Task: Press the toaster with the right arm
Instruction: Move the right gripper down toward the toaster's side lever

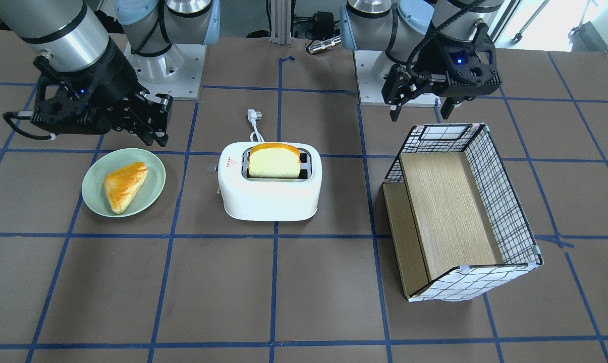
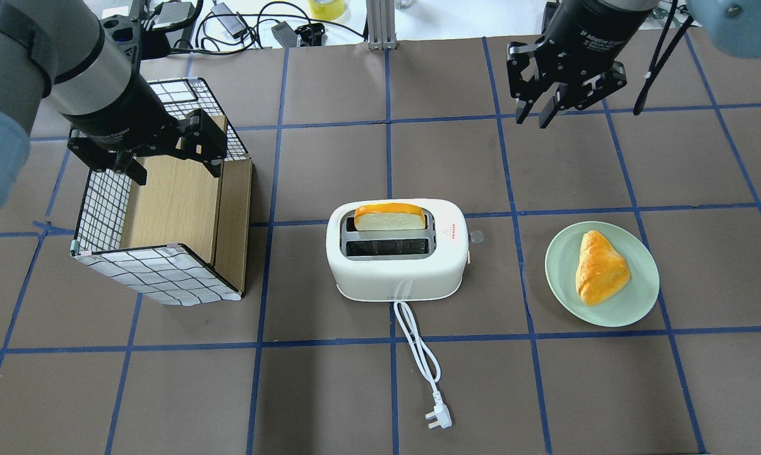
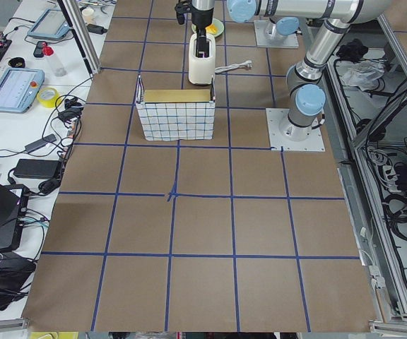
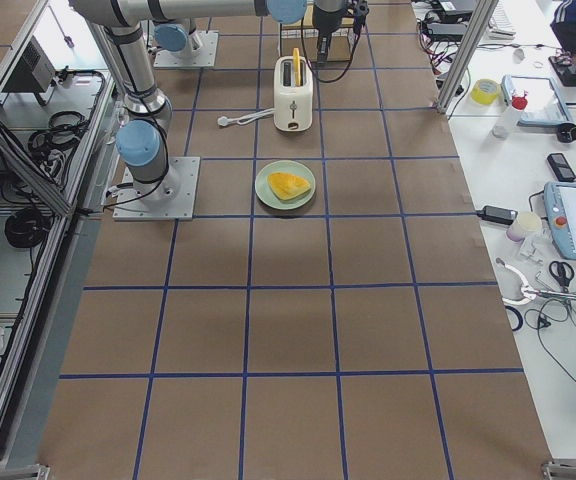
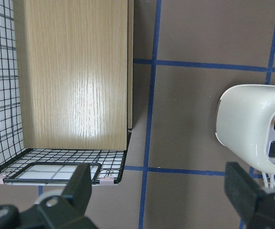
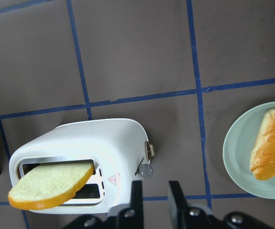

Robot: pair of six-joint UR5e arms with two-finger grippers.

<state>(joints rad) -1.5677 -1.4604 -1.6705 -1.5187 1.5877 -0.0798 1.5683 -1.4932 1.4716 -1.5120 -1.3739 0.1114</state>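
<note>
The white rounded plastic two-slot toaster [image 2: 397,249] is sitting mid-table with a slice of bread [image 2: 390,217] standing in its far slot, its grey lever knob [image 2: 477,237] facing a pale green plate [image 2: 640,301]. The black two-finger right gripper [image 2: 542,109] is hovering beyond the plate, fingers nearly together, gripping nothing. The left gripper [image 2: 173,156] is hanging spread wide over a grid-patterned box [image 2: 165,275].

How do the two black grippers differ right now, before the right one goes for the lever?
The left gripper has its fingers spread wide; the right gripper has its fingers nearly together. The left gripper hangs over the grid-patterned box; the right gripper is over bare table, beyond the green plate, with the white toaster's grey lever knob just ahead of it. Both hold nothing.
</note>
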